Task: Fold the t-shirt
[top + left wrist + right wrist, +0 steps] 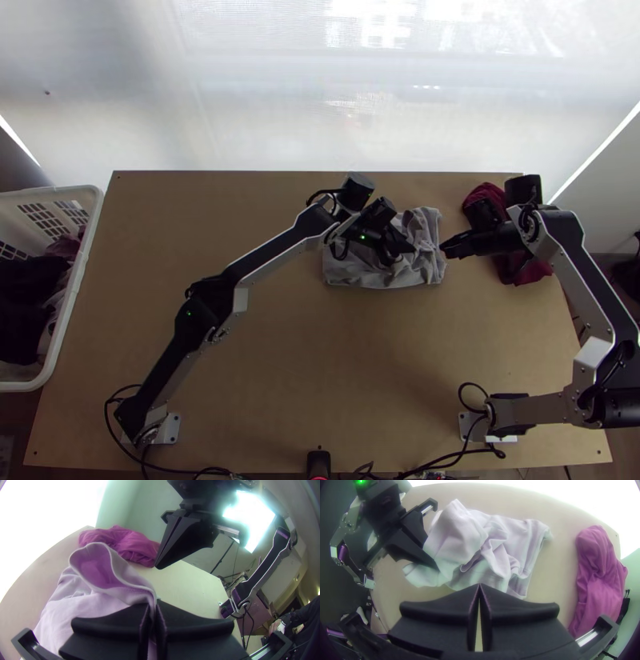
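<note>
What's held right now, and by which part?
The light shirt, pinched at a raised edge by the left claw; the right claw is shut on nothing.

Bright backlight beyond table [320, 360]; blown-out glare in wrist views, bent edges, dark corners.

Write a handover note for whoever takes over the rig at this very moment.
Left end effector: shut on the t-shirt, lifting a loop of its cloth.
Right end effector: shut with nothing between its fingers, just right of the shirt.
Things: the pale shirt lies crumpled toward the table's far side; a dark red cloth lies bunched to its right.
Done: shirt on the table, gripped by the left.
Left to do: spread it flat, then fold it; no neat fold shows.
</note>
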{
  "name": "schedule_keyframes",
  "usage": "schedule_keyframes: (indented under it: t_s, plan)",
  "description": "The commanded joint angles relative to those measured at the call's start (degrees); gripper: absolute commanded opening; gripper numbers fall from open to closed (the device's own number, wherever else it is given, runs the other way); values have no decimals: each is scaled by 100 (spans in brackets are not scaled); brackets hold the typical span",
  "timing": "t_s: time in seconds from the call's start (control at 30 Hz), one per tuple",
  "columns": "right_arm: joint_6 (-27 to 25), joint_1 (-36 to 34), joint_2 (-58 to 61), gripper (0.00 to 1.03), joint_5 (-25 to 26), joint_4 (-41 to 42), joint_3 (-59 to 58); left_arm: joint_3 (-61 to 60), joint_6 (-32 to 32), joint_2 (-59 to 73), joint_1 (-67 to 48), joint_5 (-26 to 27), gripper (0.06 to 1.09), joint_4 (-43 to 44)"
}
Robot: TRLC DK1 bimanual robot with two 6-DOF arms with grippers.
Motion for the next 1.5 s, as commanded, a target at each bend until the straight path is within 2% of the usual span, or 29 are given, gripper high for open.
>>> schedule_keyframes:
  t_s: [0.0, 0.27, 0.37, 0.57, 0.6, 1.1, 1.23, 1.4, 1.47]
  plan:
    - [-2, -201, -335, 3, 39, 27, -259, 101, -60, 386, -154, -9, 12, 597]
    - [-2, -210, -511, 3, 74, 167, -558, 110, -96, 738, -198, -150, 18, 1283]
    - [-2, -210, -582, 3, 74, 194, -672, 110, -96, 852, -224, -168, 27, 1397]
    - [-2, -210, -749, 2, 74, 211, -839, 110, -96, 931, -286, -291, 98, 1441]
    - [-2, -210, -757, 3, 74, 211, -865, 110, -96, 922, -295, -291, 104, 1441]
    - [6, -210, -916, 2, 74, 308, -936, 110, -693, 193, -22, -282, 104, 1476]
    - [6, -210, -916, 2, 74, 387, -997, 92, -772, -132, 83, -431, 104, 1467]
    - [121, -69, -889, 2, 65, 492, -953, -611, -772, -765, 540, -484, 103, 958]
    - [191, 124, -836, 2, 65, 528, -900, -822, -447, -906, 786, -484, 99, 448]
